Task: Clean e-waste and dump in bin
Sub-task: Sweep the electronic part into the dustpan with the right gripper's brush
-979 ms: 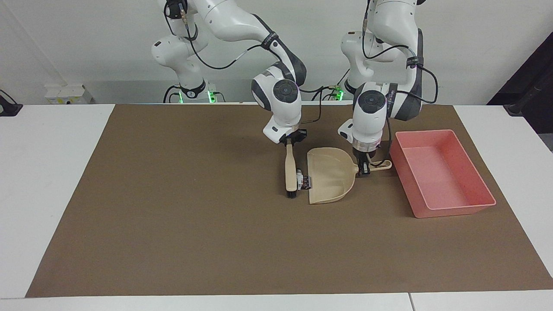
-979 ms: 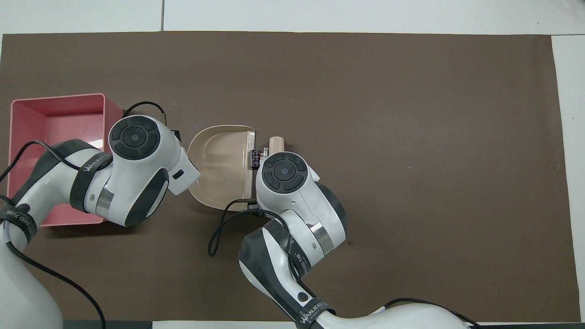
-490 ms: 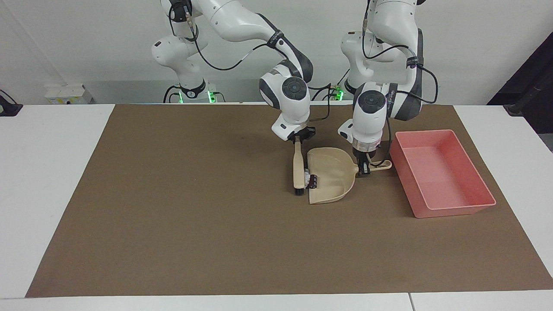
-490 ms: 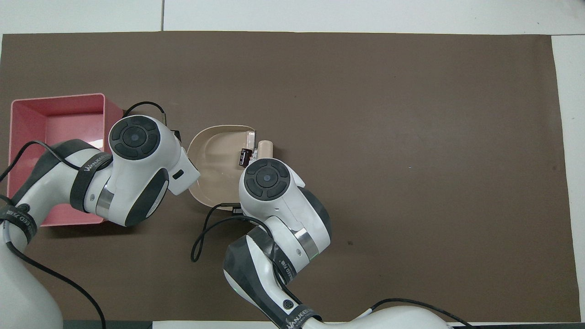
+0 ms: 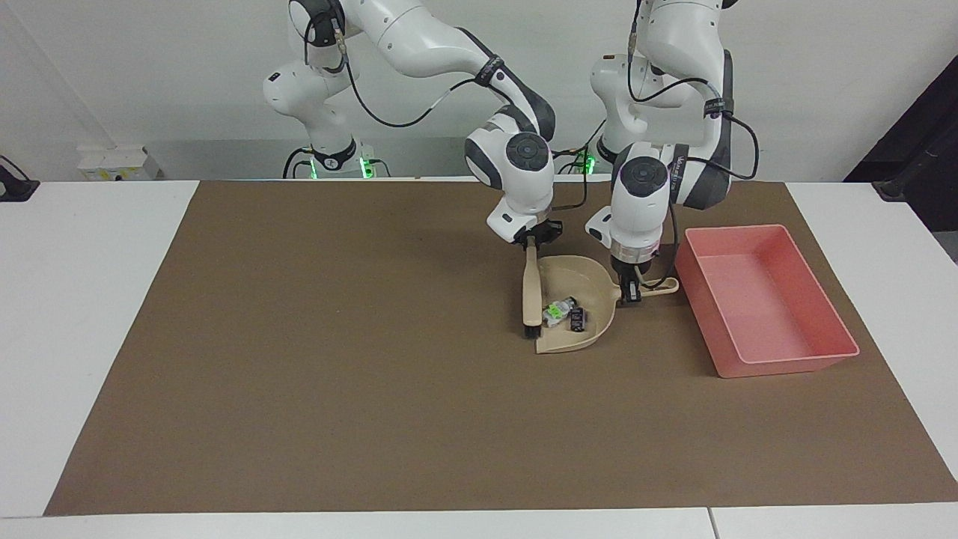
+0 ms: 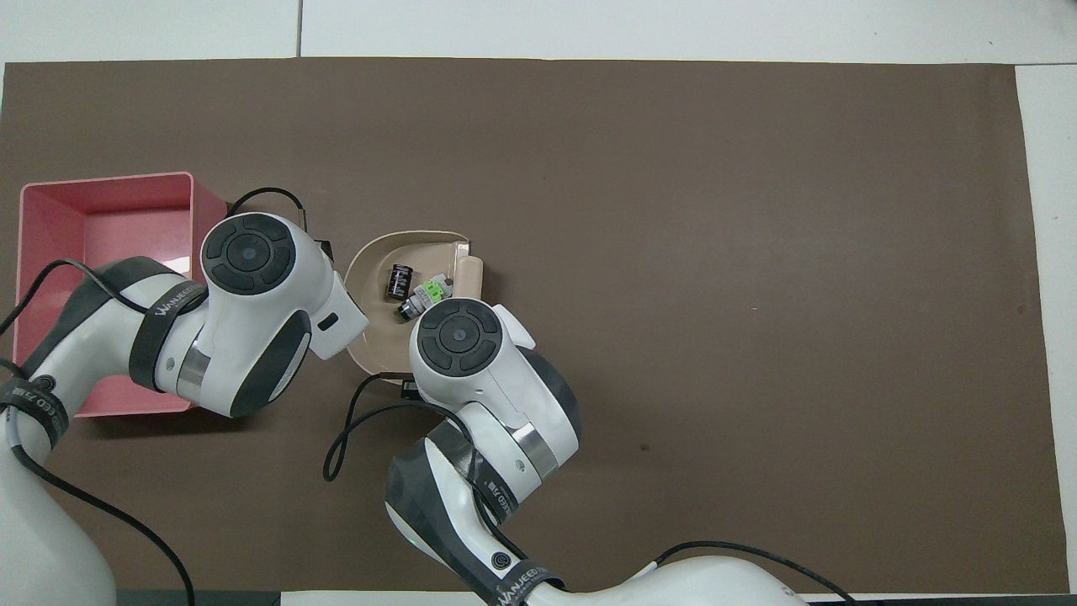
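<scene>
In the facing view, the right gripper (image 5: 536,241) is clamped on the top of a beige brush (image 5: 531,293) that hangs down with its dark bristles at the open mouth of the beige plastic dustpan (image 5: 591,337). Inside the pan lie the two bits of e-waste, touching each other: the small whitish-grey piece with green marks (image 5: 554,311) beside the bristles and the tiny dark brown-black block (image 5: 576,320) deeper in the pan. The left gripper (image 5: 630,290) is closed on the dustpan's handle, which points toward the shallow rectangular pink plastic bin (image 5: 816,362) standing on the brown mat (image 5: 337,389) toward the left arm's end of the table. In the overhead view, the dark block (image 6: 398,280) and the green-marked piece (image 6: 431,291) sit within the dustpan (image 6: 370,269), the brush (image 6: 468,275) along its mouth; both grippers are hidden under their own wrists, and the bin (image 6: 50,189) shows partly under the left arm.
</scene>
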You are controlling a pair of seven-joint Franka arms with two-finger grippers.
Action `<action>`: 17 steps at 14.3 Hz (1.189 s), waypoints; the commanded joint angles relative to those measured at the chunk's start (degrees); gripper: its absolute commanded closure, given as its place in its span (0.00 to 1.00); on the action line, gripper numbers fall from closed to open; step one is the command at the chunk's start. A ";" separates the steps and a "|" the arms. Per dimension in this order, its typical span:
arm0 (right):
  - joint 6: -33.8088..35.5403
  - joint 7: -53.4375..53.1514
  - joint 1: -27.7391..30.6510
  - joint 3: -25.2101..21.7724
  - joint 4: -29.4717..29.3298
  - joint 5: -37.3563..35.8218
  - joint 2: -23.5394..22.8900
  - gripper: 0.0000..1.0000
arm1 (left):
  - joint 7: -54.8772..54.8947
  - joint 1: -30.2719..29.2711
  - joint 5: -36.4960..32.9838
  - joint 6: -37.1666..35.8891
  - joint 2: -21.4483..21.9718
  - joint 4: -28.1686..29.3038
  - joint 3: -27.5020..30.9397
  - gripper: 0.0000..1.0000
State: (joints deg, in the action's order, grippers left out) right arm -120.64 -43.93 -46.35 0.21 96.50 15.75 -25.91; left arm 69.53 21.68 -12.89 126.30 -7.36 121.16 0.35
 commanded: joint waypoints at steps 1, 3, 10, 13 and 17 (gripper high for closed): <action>3.46 -1.51 0.12 0.23 -6.22 1.39 -3.09 1.00 | 0.95 0.38 -0.99 -0.45 0.59 0.84 0.36 1.00; 4.88 -1.69 0.12 0.23 -7.55 1.39 -3.53 1.00 | 2.00 0.20 -0.99 -0.10 0.59 0.84 0.36 1.00; 14.63 -0.64 3.63 0.05 -10.54 -0.19 -2.74 1.00 | 5.88 -1.37 -0.03 1.05 0.42 0.40 0.18 1.00; 19.99 2.17 4.69 -0.21 -10.02 -3.52 0.32 1.00 | 8.67 -2.26 4.44 0.70 1.03 -0.13 0.18 1.00; 25.27 9.88 10.12 -0.39 -3.54 -4.67 8.66 1.00 | 11.85 -3.75 8.14 -2.46 3.22 -2.50 0.27 1.00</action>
State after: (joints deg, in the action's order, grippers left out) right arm -96.89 -39.39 -39.57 -0.50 87.01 11.92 -23.42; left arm 78.94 18.73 -6.56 126.25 -6.69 119.79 0.57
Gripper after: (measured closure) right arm 0.744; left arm 0.670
